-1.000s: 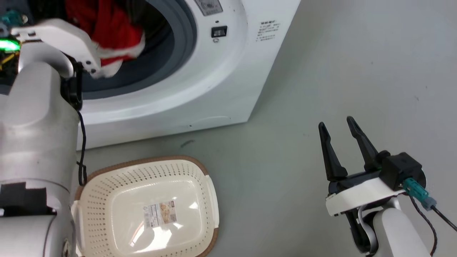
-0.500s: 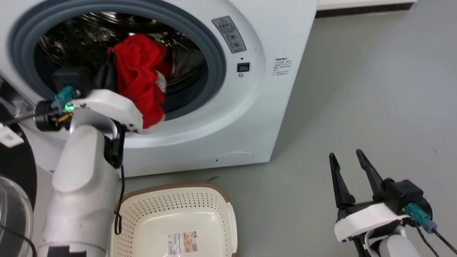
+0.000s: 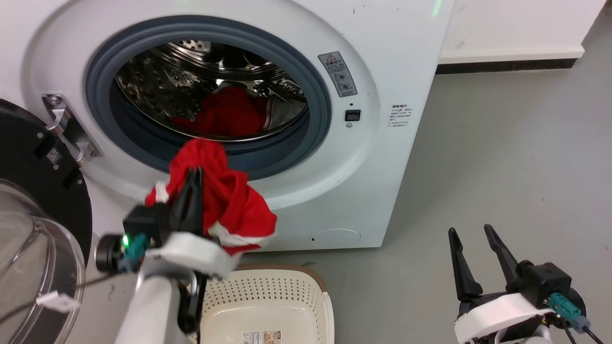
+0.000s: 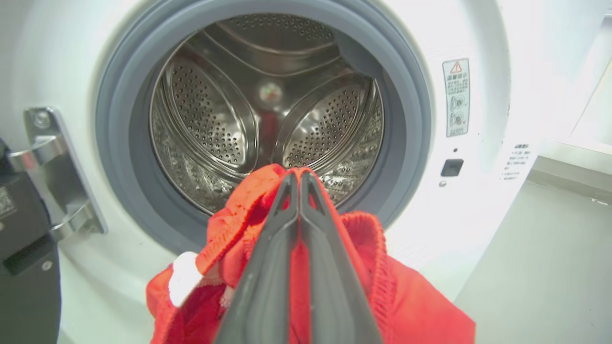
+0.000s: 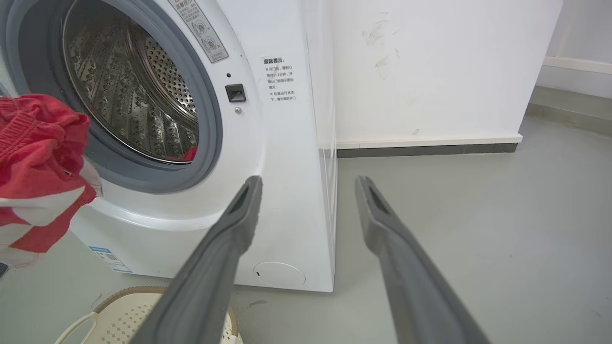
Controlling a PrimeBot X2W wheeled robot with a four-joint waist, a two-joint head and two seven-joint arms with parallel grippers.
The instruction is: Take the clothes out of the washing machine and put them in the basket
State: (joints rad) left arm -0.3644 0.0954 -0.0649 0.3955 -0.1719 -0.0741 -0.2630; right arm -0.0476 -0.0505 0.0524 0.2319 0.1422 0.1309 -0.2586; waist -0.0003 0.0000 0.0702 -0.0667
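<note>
So the left hand (image 3: pixel 195 174) is pinched shut on a bunch of the clothes (image 3: pixel 234 205), with red fabric and white trim spilling down both sides of the fingers. The bunch hangs just outside the washer (image 3: pixel 382 71), in front of the lower lip of the grey ring (image 3: pixel 320 105). The basket (image 3: pixel 267 289) sits right below it in the head view, close to the washer's front. Another red garment (image 3: pixel 229 117) lies at the bottom of the drum (image 3: pixel 167 86). Room-wise, the left is tight: the open door (image 3: pixel 33 267) swings out right beside that arm. The right is wide open, all bare floor (image 3: pixel 502 167). The right hand (image 3: pixel 470 229) sits low over there, fingers spread and holding nothing, well apart from the washer. Half a second ago the bunch was up in the mouth of the ring; now it's clear of the opening. The head camera has shifted too. The right hand looks the same as before. The floor is smooth grey, and there's a white wall (image 3: pixel 516 24) with a dark baseboard behind.
</note>
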